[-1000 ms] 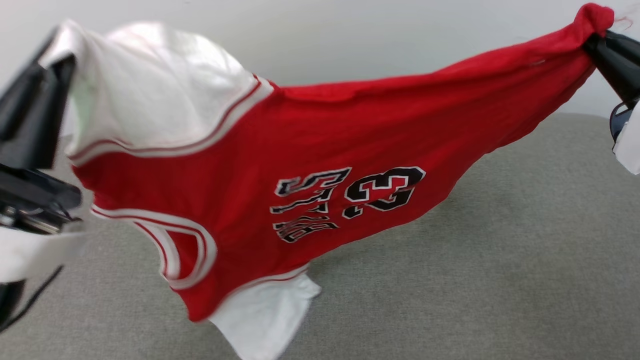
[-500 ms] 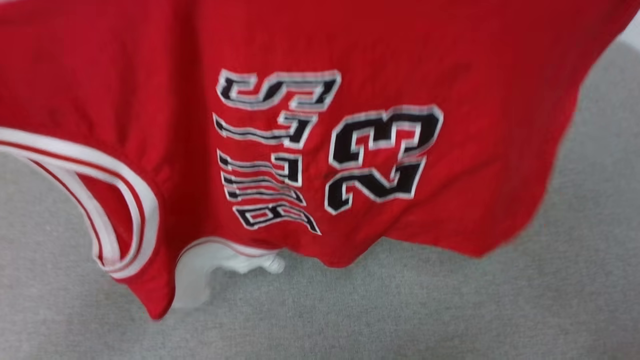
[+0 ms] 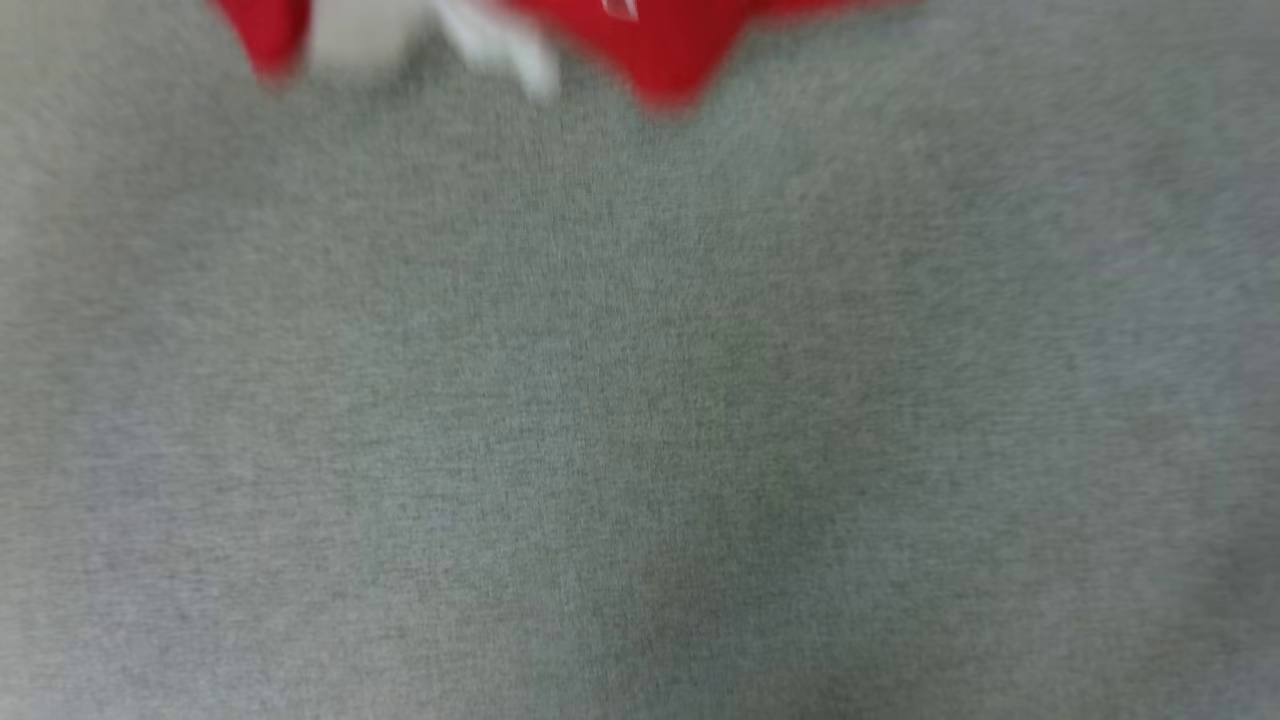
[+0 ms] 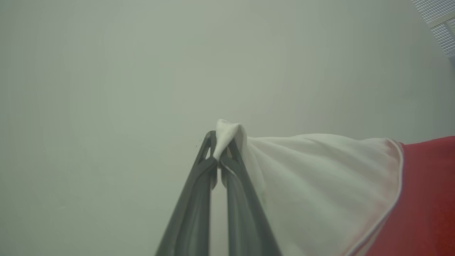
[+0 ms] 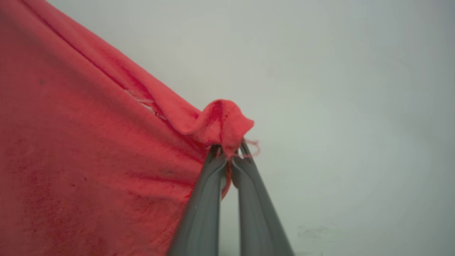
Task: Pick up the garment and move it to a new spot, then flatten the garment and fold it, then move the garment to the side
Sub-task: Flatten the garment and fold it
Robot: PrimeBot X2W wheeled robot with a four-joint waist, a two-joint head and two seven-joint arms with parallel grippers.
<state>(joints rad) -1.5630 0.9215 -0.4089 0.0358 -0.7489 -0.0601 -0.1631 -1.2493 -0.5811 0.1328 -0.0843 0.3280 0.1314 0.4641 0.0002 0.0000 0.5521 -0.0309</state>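
The garment is a red jersey with white sleeves. In the blurred head view its lowest red and white folds hang at the top edge, over the grey surface. My left gripper is shut on the tip of a white sleeve, which stretches off to the right into the red body. In the right wrist view my right gripper is shut on a bunched red corner, and the red cloth spreads away to the left. Both grippers hold it up in the air against a pale wall.
A grey fabric-covered surface spreads below the hanging cloth. A plain pale wall stands behind both grippers. A slatted vent or panel shows at the upper right of the left wrist view.
The head view has swung downward: the jersey with its letters has slid up to the top edge and the grey surface now takes up most of the picture. Both grips hold as before.
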